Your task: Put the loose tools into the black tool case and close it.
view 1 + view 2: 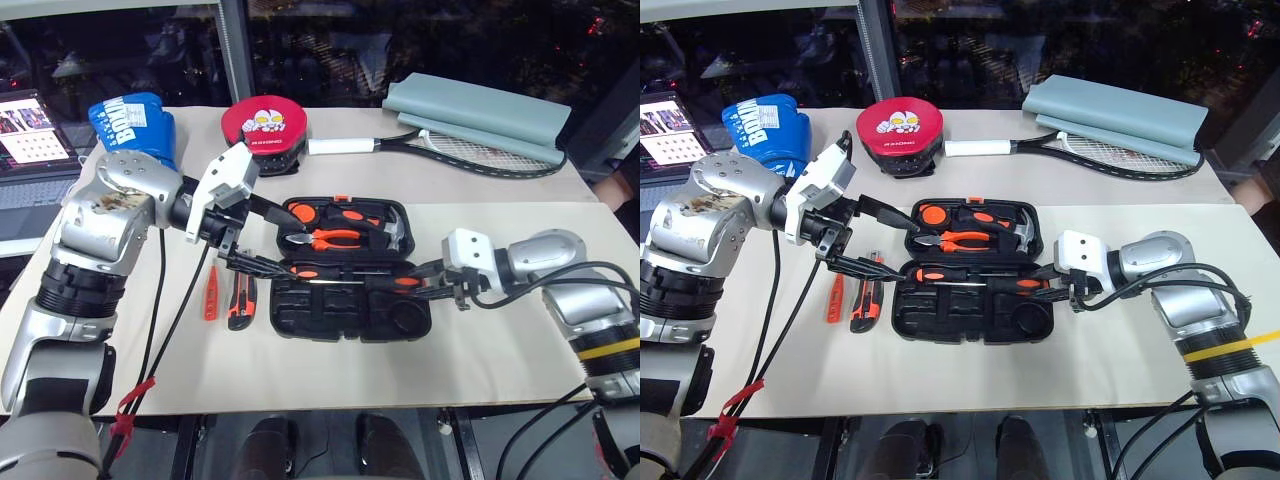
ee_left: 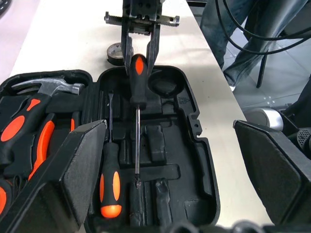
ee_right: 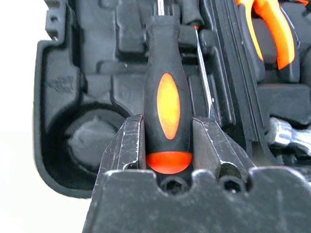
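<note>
Right gripper (image 3: 167,145): you have it clamped on one screwdriver (image 3: 167,104) handle, over the near half of the case.
Left gripper (image 1: 245,235): your fingers stand wide apart, holding nothing, at the case's left end.
Black tool case (image 1: 400,325): open on the table.
Screwdrivers: two; the second (image 2: 111,182) lies in the case.
Beside the case: tester screwdriver (image 1: 211,293) and utility knife (image 1: 241,301).
Left wrist view adds: what is probably the tape roll (image 2: 115,53).

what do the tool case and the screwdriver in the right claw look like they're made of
The tool case: matte black moulded plastic, judging by its tool-shaped recesses and dull sheen. The screwdriver, clamped in the right claw: its handle looks like black rubbery plastic with a glossy orange inlay and end cap; its thin, bright shaft is probably steel.
</note>
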Controlling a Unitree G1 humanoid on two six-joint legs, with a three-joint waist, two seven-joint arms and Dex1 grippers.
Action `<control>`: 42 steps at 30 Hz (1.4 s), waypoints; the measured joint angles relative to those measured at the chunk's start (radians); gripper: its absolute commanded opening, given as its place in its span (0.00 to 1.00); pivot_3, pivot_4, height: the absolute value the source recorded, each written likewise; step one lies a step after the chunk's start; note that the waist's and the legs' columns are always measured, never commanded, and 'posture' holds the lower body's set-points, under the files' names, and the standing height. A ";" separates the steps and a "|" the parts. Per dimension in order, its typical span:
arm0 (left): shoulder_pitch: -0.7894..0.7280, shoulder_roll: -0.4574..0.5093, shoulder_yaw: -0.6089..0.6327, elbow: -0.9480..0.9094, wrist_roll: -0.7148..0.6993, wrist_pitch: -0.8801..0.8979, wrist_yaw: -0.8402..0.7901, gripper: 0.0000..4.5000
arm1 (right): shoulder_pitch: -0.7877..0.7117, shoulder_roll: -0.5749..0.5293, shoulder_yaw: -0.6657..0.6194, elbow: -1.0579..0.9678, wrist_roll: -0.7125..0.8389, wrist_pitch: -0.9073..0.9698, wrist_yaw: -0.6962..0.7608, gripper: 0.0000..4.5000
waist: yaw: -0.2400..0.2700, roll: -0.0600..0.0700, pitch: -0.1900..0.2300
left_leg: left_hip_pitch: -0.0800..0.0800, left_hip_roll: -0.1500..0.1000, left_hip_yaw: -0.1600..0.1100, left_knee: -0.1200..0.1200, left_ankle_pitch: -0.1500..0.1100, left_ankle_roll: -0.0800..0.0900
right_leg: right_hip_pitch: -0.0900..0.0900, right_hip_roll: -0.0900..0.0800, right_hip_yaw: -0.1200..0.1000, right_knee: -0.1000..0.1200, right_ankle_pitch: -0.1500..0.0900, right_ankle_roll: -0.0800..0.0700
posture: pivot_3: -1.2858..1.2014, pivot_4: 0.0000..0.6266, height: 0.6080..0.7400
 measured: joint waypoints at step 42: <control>-0.037 -0.042 -0.002 0.054 0.036 -0.048 -0.019 1.00 | -0.078 0.162 0.003 -0.055 0.024 0.278 -0.059 0.00 | 0.000 0.001 0.000 | 0.000 0.000 0.000 0.000 0.000 0.000 | 0.000 0.000 0.000 0.001 0.000 -0.001 | 0.52 0.24 0.97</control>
